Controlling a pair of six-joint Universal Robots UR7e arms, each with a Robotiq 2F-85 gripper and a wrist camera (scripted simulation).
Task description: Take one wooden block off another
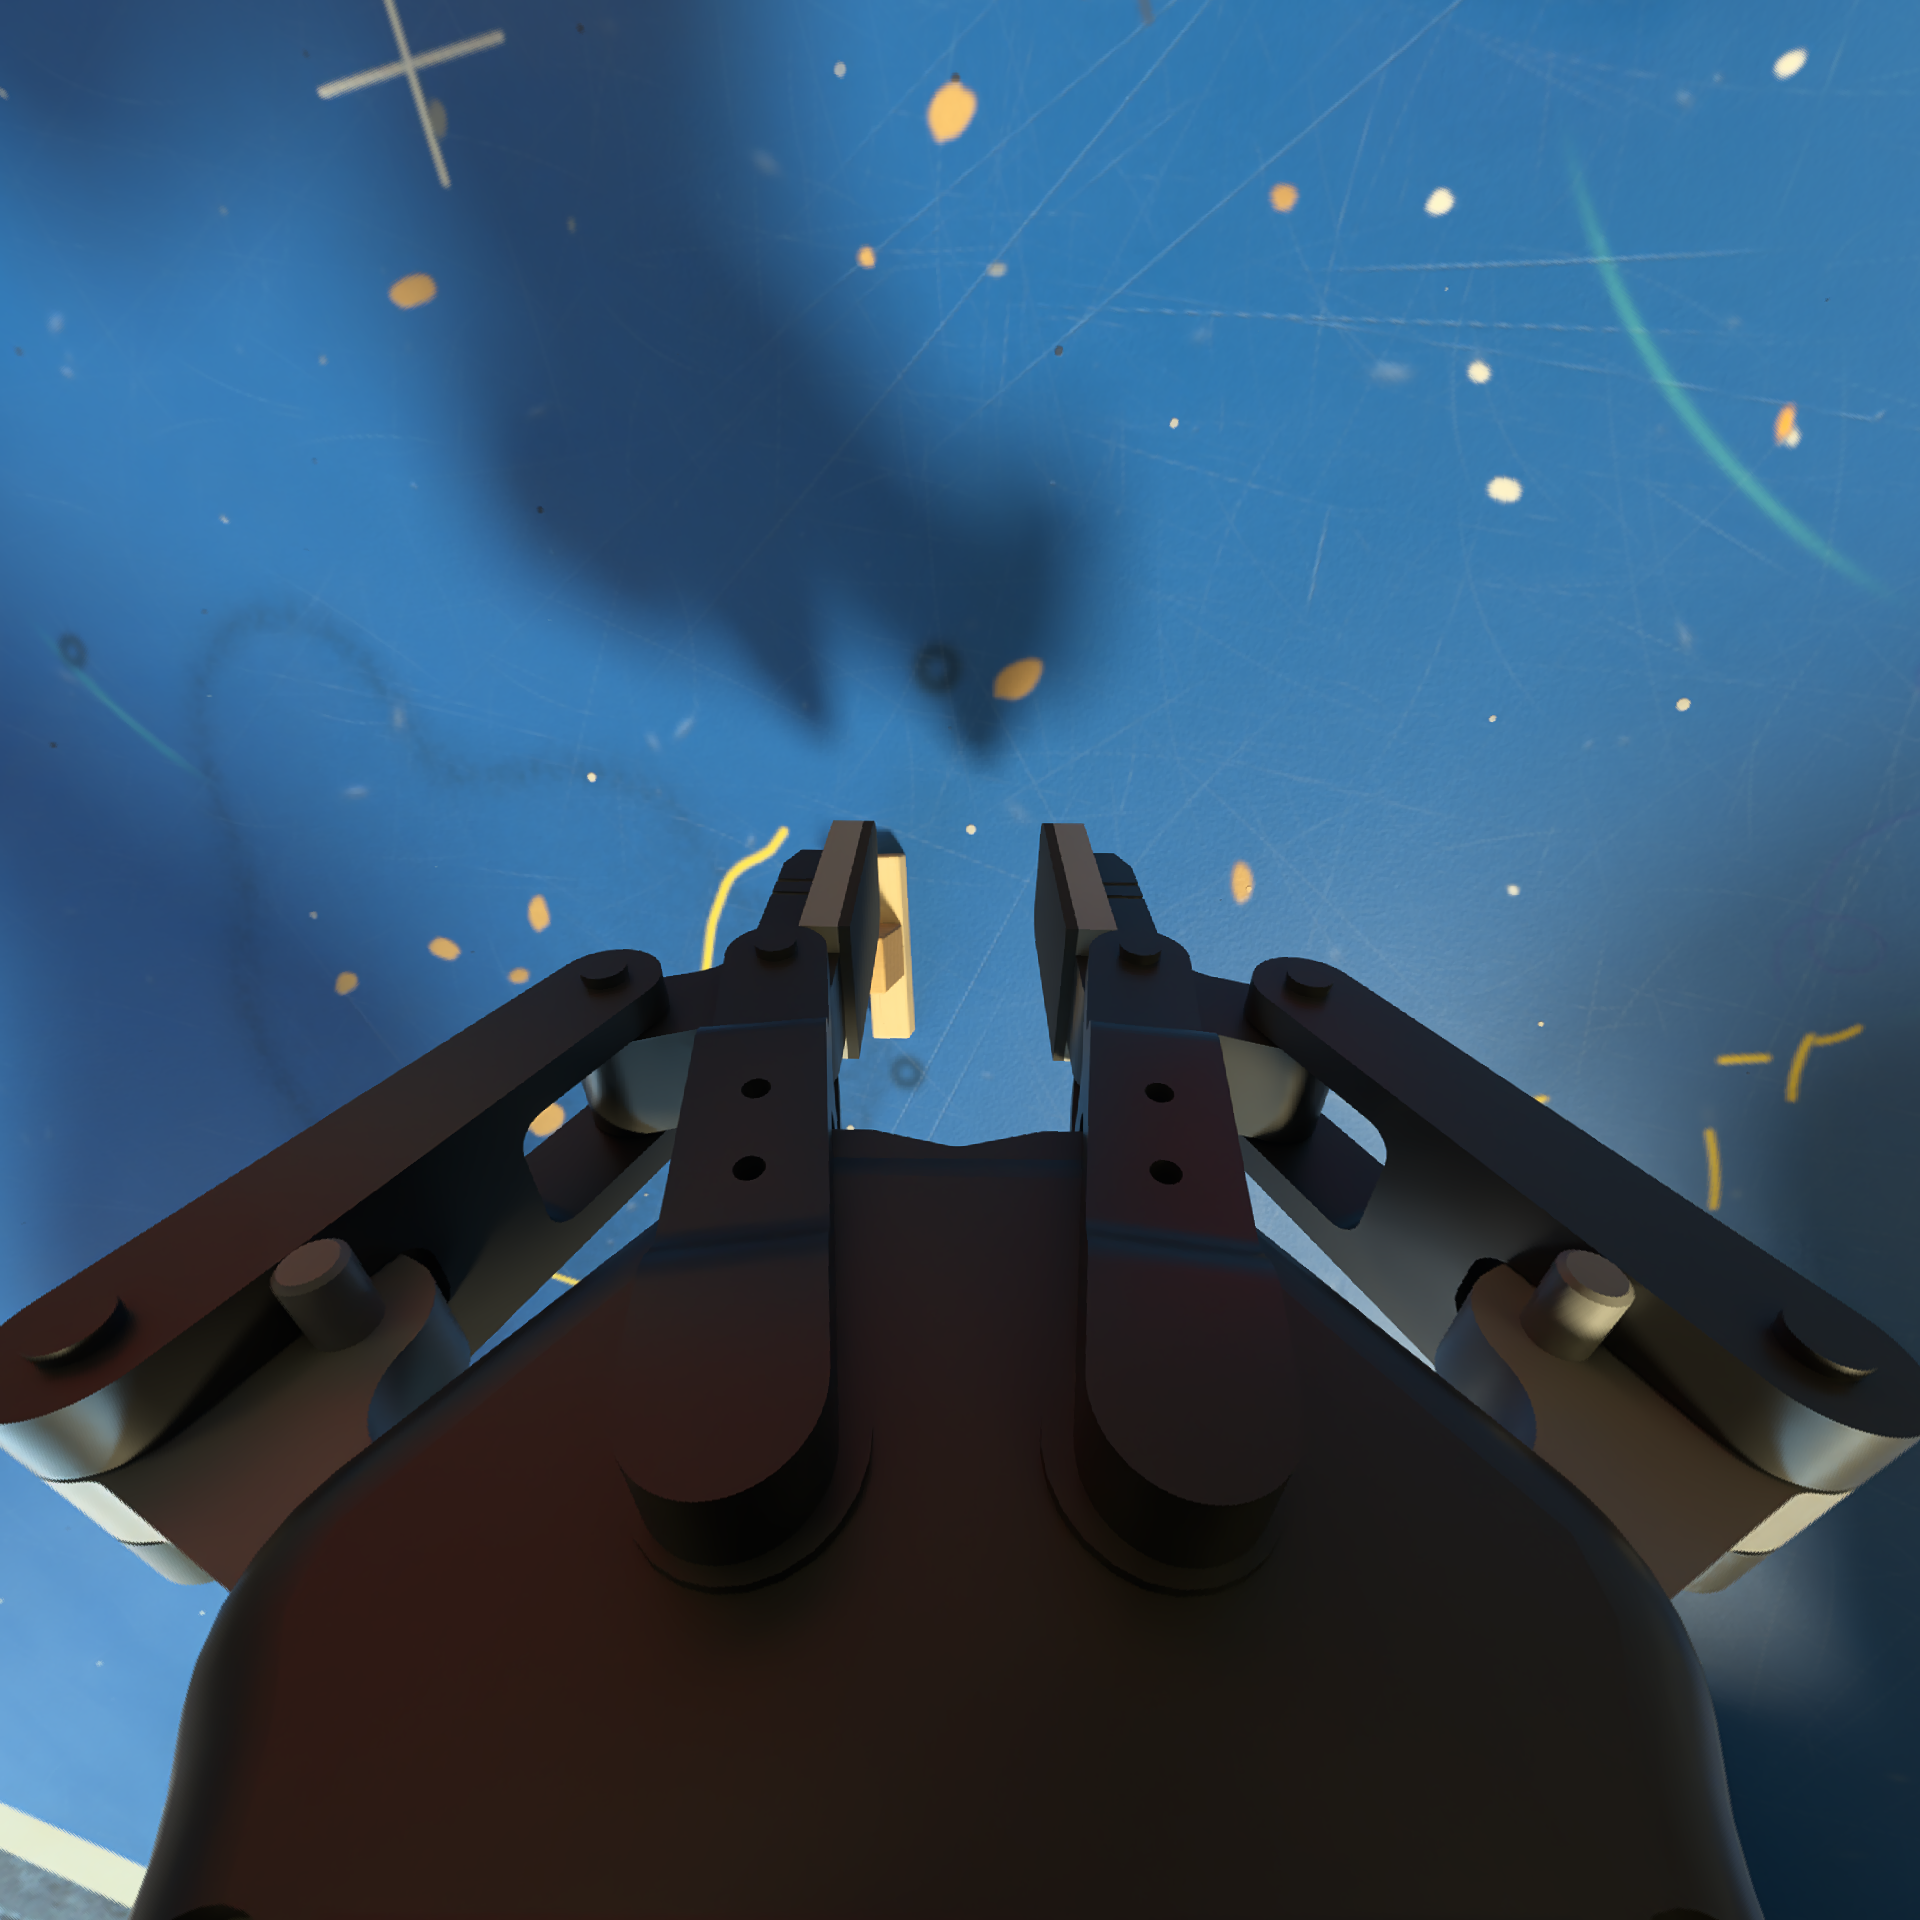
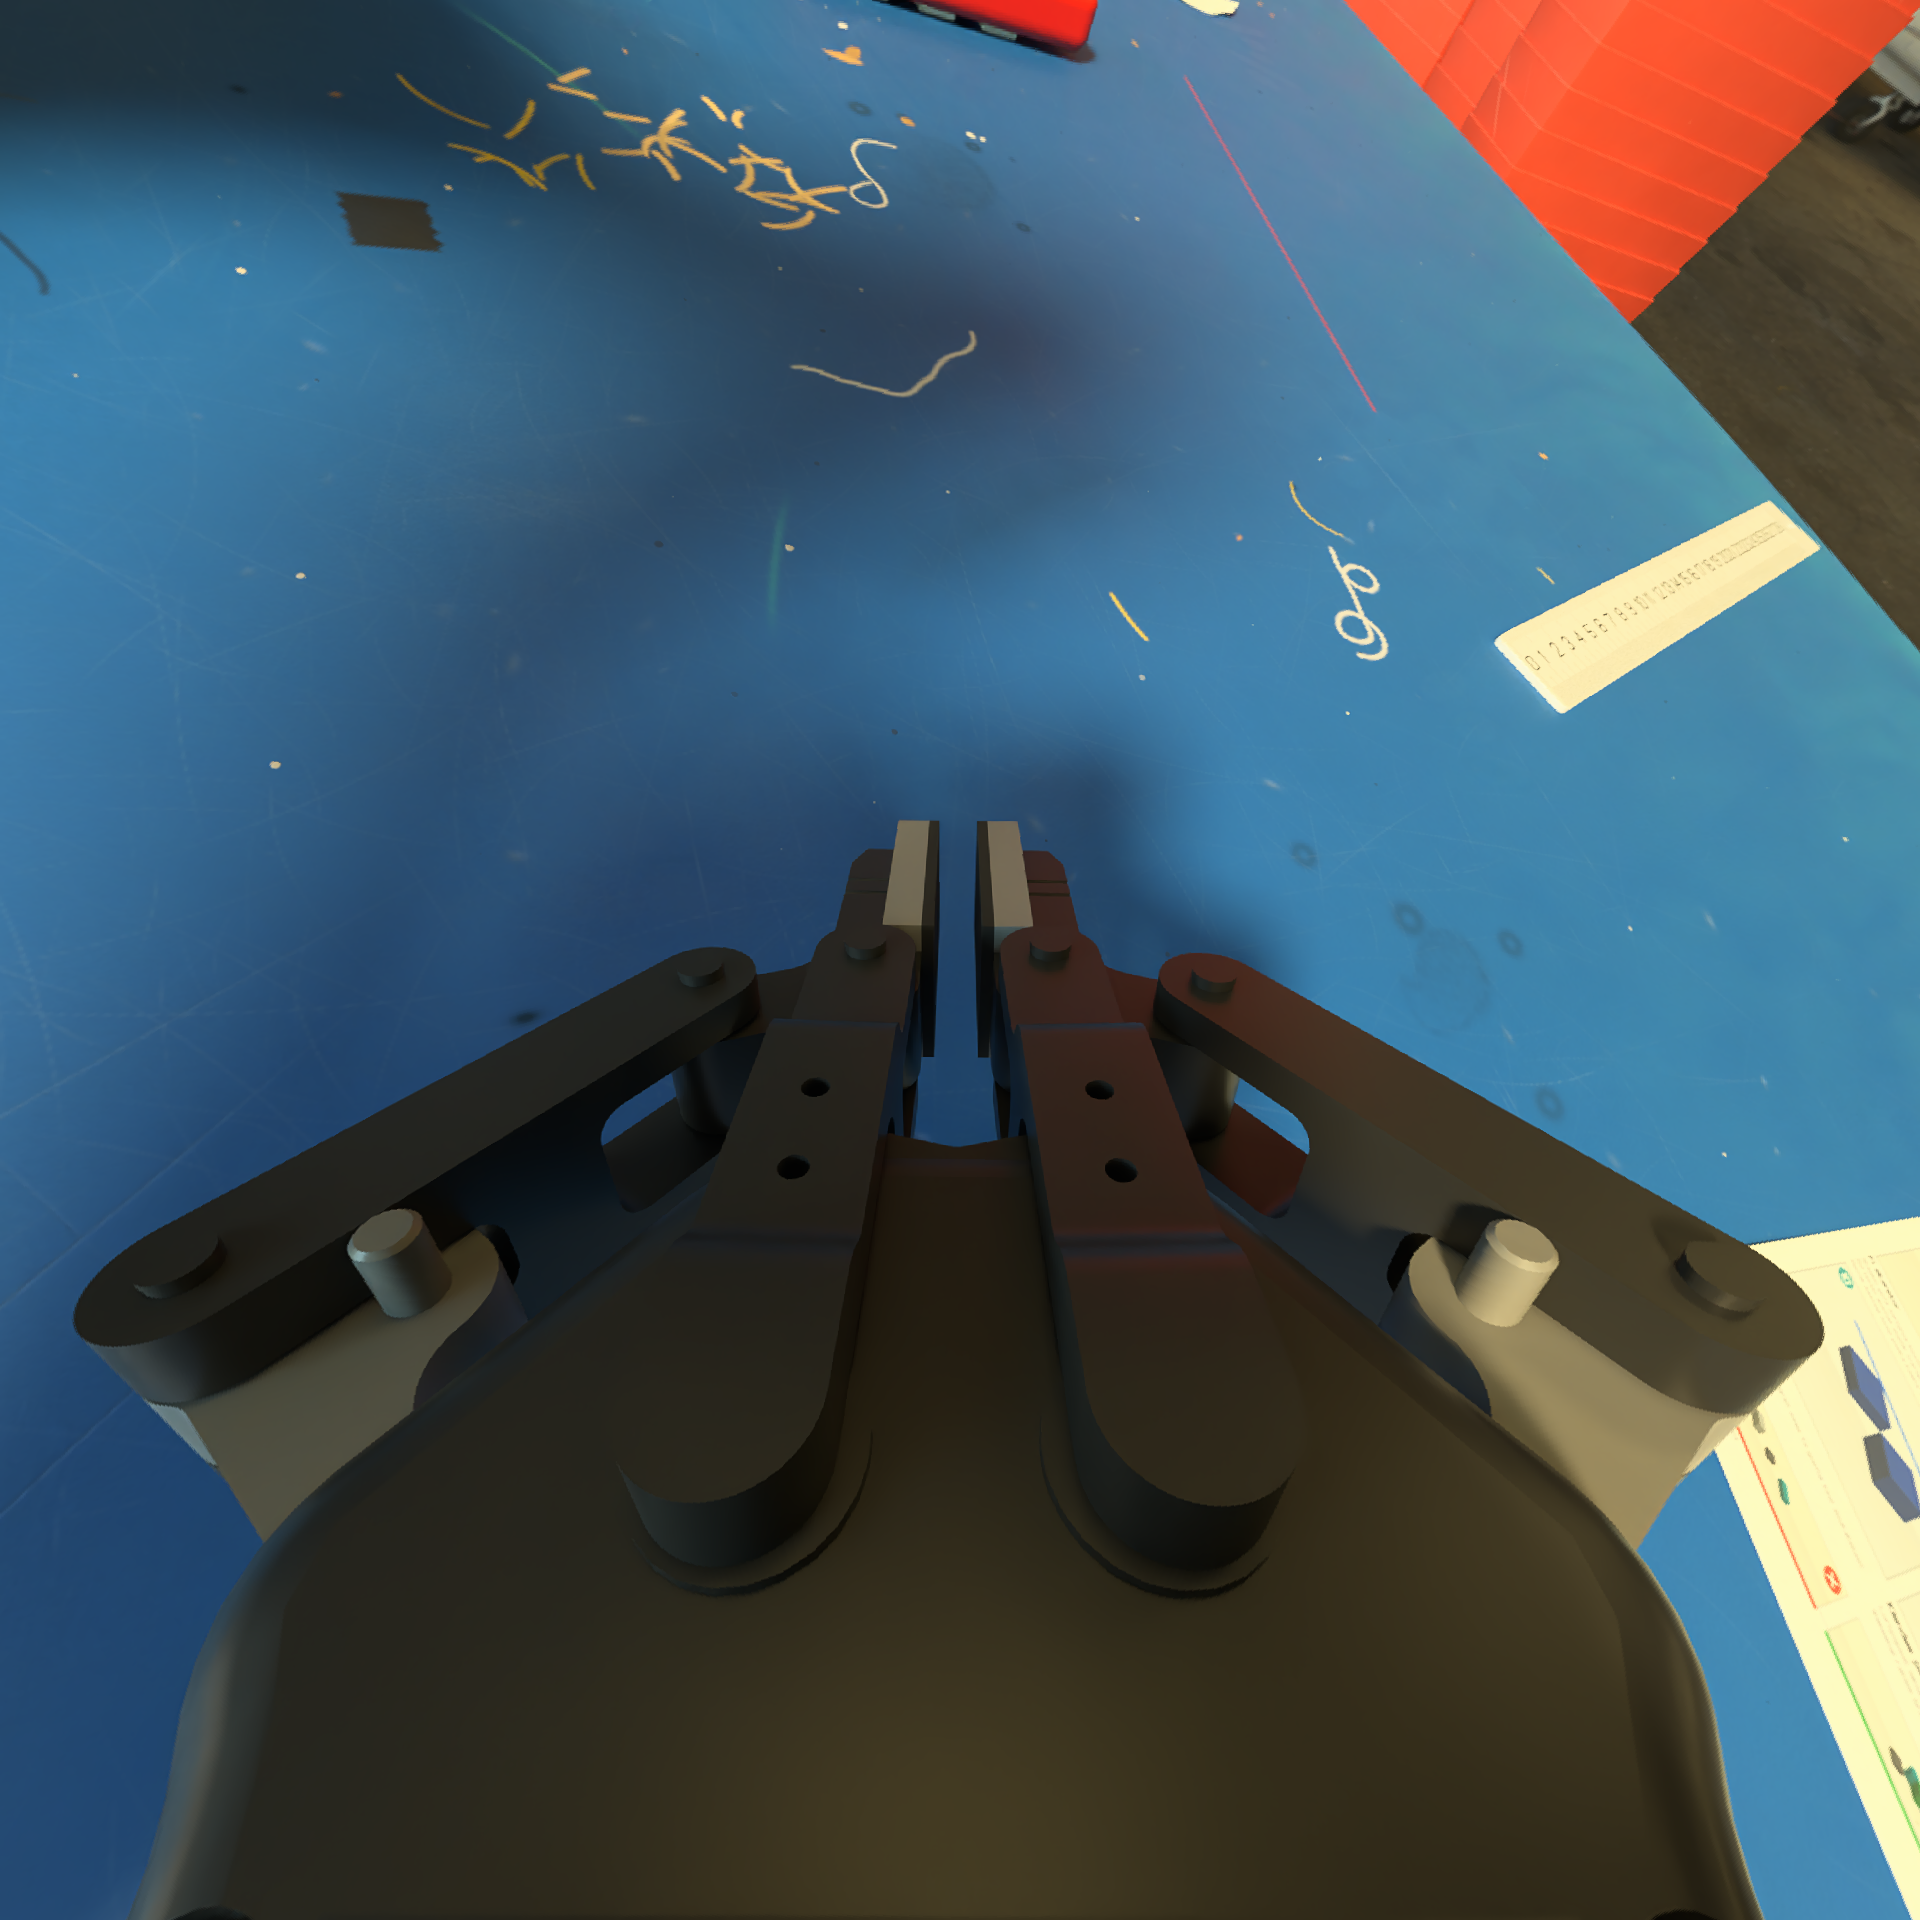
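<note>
In the left wrist view my left gripper (image 1: 958, 831) hangs over the blue table (image 1: 1351, 623), jaws apart. A pale wooden block (image 1: 894, 951) shows as a narrow strip in the gap, close beside the left finger's pad (image 1: 847, 904). It is well clear of the right pad, and most of it is hidden. I cannot tell if it rests on another block. In the right wrist view my right gripper (image 2: 958, 831) is closed to a narrow slit with nothing in it, above the bare blue table (image 2: 520, 623). No block shows there.
A red crate (image 2: 1621, 125) stands at the table's far right corner. A flat red object (image 2: 1018, 21) lies at the far edge. A white ruler strip (image 2: 1652, 608) lies near the right edge, a printed sheet (image 2: 1849, 1507) at the near right, and a dark tape patch (image 2: 390, 220) at the far left.
</note>
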